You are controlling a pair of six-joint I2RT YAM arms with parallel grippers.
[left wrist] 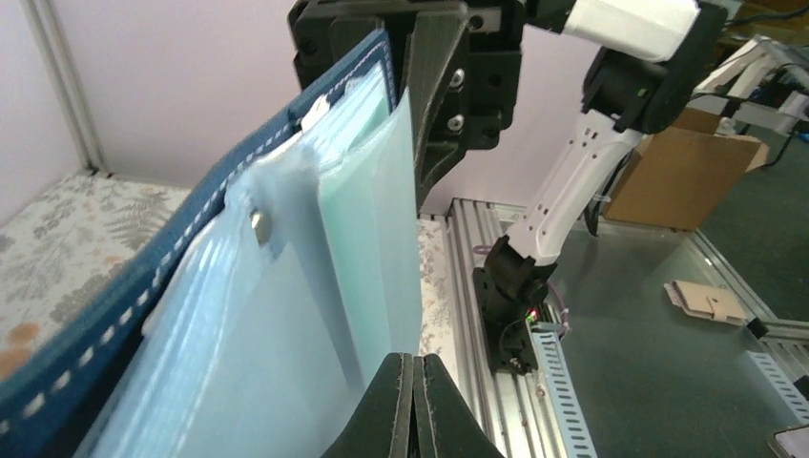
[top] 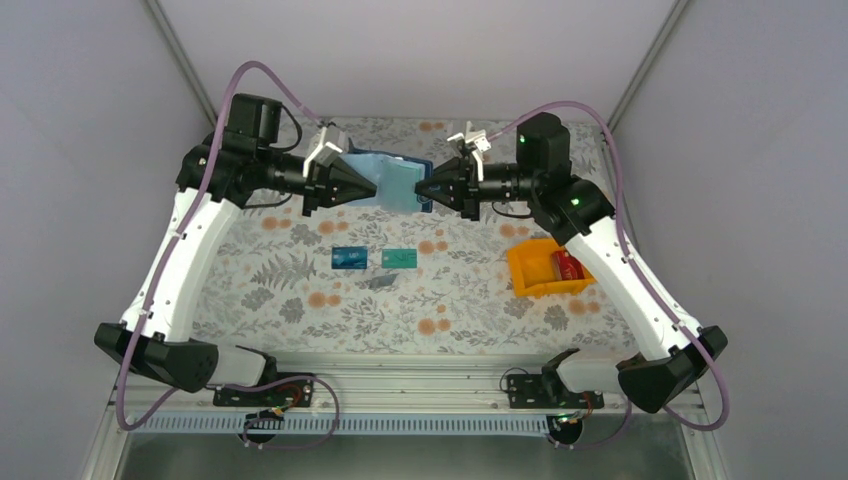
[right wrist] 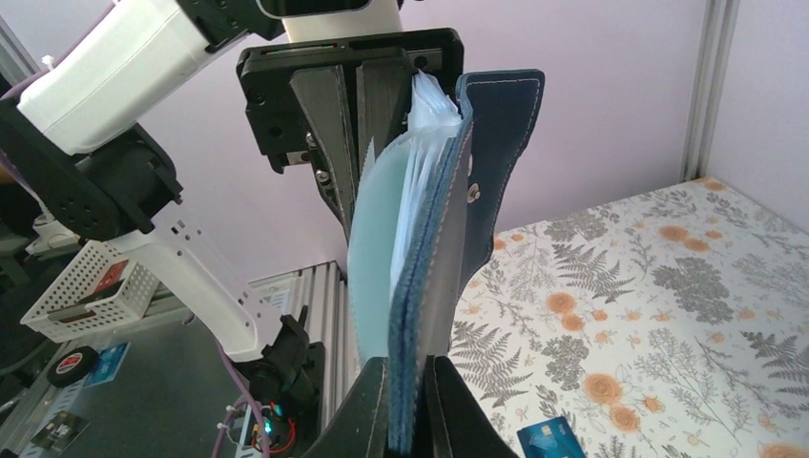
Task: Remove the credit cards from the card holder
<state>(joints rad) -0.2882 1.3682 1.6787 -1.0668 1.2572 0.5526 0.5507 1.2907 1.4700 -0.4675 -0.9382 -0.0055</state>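
Note:
The card holder (top: 398, 183), navy outside with pale blue sleeves (left wrist: 315, 286) inside, hangs upright in the air between both arms at the back of the table. My right gripper (top: 420, 190) is shut on its navy edge (right wrist: 439, 239), which stands between the fingertips (right wrist: 377, 382). Opposite, my left gripper (top: 372, 187) is shut, its tips (left wrist: 417, 367) meeting on the edge of a pale teal sleeve. A blue credit card (top: 350, 257) and a teal one (top: 399, 258) lie flat on the floral cloth below. The blue card (right wrist: 553, 439) also shows in the right wrist view.
An orange bin (top: 522, 272) sits at the right of the table with a red card (top: 568, 265) inside. Pale tent walls enclose the table on three sides. An aluminium rail (top: 420, 372) with both arm bases runs along the near edge.

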